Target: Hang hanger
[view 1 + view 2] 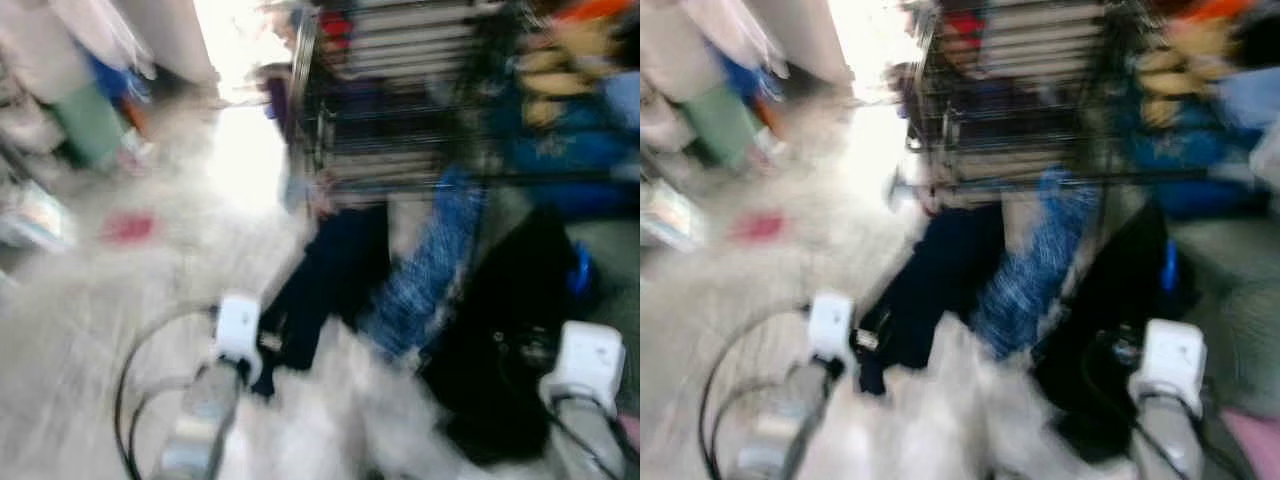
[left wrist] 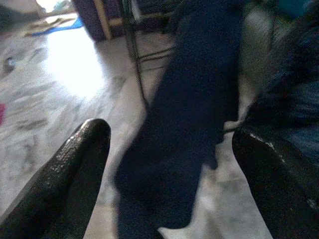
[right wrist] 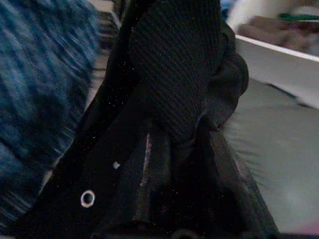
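Both head views are heavily blurred, consistent with the robot or its head being in motion. A wire drying rack [image 1: 400, 110] stands ahead at the far side on the pale marble floor [image 2: 65, 99], with garments draped from it: a dark navy garment [image 1: 330, 280] at the left, a blue patterned garment [image 1: 430, 260] in the middle and a black garment [image 1: 510, 330] at the right.

The left pincer [image 2: 169, 174] is raised in front of the navy garment. Its two fingers [image 2: 75, 169] stand wide apart with nothing between them; the cloth hangs beyond them, not touching.

The right pincer [image 3: 179, 164] is clamped on the black garment; knitted black fabric bunches between and over its fingers, and a small metal eyelet [image 3: 87, 198] shows lower on the cloth. The grip probably serves to carry the garment, and with it any hanger inside, toward the rack.

The hanger itself cannot be made out in any view; it may lie hidden within the black fabric, but this cannot be confirmed.

Judgement: the task is not yet complete. The next step calls for a steady view of a rack bar before the held load is raised to it.
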You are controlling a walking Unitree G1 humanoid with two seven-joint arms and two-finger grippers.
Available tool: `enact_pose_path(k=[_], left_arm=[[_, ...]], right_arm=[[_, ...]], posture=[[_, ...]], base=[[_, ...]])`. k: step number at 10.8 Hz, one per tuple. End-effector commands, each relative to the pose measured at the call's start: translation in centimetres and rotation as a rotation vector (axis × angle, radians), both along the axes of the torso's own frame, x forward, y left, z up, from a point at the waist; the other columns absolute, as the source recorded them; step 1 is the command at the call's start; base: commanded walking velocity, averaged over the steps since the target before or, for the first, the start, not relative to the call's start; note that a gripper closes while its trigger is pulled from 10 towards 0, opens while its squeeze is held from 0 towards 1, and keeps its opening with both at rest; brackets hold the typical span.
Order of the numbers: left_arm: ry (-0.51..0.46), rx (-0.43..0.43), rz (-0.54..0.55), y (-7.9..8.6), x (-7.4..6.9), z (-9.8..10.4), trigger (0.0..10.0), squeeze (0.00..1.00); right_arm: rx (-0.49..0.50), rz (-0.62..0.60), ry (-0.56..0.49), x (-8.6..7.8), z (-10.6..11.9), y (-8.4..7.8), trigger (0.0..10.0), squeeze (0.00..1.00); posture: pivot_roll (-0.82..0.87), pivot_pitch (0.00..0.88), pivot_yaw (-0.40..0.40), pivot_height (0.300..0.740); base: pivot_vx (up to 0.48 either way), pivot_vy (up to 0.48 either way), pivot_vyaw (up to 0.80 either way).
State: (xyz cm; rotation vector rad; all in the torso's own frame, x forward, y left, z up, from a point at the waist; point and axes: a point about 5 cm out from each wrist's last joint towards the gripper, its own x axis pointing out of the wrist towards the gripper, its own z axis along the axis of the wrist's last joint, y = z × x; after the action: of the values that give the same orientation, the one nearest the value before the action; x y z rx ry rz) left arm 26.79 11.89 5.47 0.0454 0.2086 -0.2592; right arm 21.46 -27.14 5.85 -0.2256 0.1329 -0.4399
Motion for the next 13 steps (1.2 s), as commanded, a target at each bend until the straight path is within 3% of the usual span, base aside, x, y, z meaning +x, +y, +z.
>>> enact_pose_path(k=[1, 5, 7, 10, 11, 12, 13], left_arm=[[0.009, 0.022, 0.015, 0.8, -0.2, -0.2, 10.0, 0.00], [-0.019, 0.064, -0.018, 2.5, 0.3, 0.7, 10.0, 0.00], [-0.044, 0.122, -0.078, 3.8, 0.2, 1.4, 10.0, 0.00], [-0.056, 0.156, -0.070, 4.1, -2.4, 0.9, 10.0, 0.00], [-0.063, 0.157, -0.030, 4.3, -2.9, 0.5, 10.0, 0.00], [-0.093, 0.145, 0.063, 3.9, -2.5, 0.6, 10.0, 0.00], [-0.118, 0.132, 0.133, 4.0, -1.9, 0.7, 10.0, 0.00]], right_arm=[[-0.013, 0.042, -0.064, 1.5, 1.6, 0.6, 0.0, 0.00], [0.027, 0.160, -0.045, 3.5, 2.3, 1.3, 0.0, 0.00], [0.018, 0.327, -0.023, 5.1, 3.3, 2.7, 0.0, 0.00], [0.042, 0.472, -0.019, 5.8, 3.7, 4.9, 0.0, 0.00], [0.078, 0.478, -0.022, 6.0, 3.5, 5.6, 0.0, 0.00], [0.135, 0.427, -0.045, 6.4, 2.9, 6.2, 0.0, 0.00], [0.127, 0.391, -0.075, 6.8, 2.8, 6.5, 0.0, 0.00]], posture=[[-0.06, 0.000, 0.063, 0.740], [-0.03, 0.000, 0.039, 0.740], [-0.01, 0.000, 0.010, 0.740], [0.03, 0.000, -0.001, 0.740], [0.03, 0.000, -0.003, 0.740], [0.04, 0.000, -0.022, 0.740], [0.06, 0.000, -0.041, 0.740]], base=[[-0.341, 0.000, 0.00], [-0.327, 0.000, 0.00], [0.000, 0.000, 0.00], [0.000, 0.000, 0.00], [0.000, 0.000, 0.00], [0.000, 0.000, 0.00], [0.000, 0.000, 0.00]])
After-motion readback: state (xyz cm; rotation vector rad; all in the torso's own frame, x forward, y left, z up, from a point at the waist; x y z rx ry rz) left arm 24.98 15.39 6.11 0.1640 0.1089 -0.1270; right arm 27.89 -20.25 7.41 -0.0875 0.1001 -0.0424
